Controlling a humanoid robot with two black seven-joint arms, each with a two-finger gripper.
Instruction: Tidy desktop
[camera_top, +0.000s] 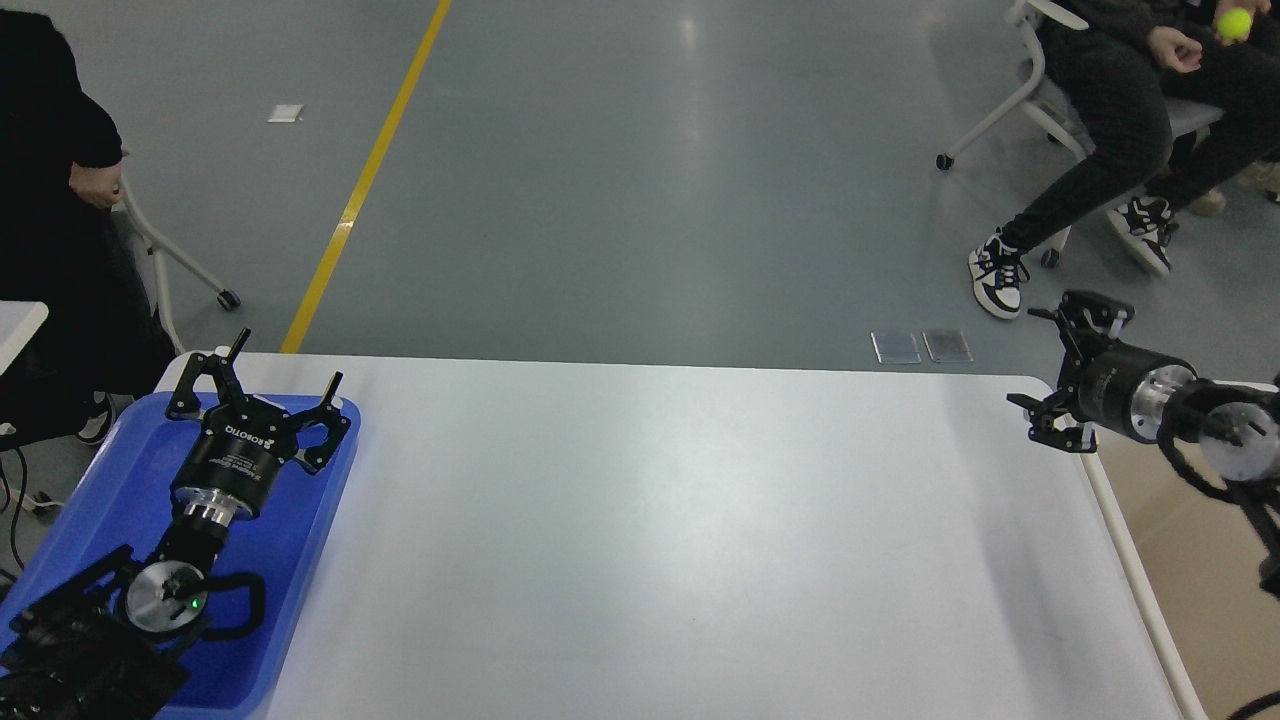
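The desktop is a wide white tabletop with rounded corners, and its surface shows nothing loose on it. My left gripper is open and empty, with its fingers spread over the far end of the blue tray at the table's left edge. My right gripper is open and empty. It hangs above the table's far right corner and points left.
A beige bin with a white rim stands against the table's right edge, under my right arm. A seated person at the top right holds a yellow-green ball. Another person in black stands beyond the table's left corner.
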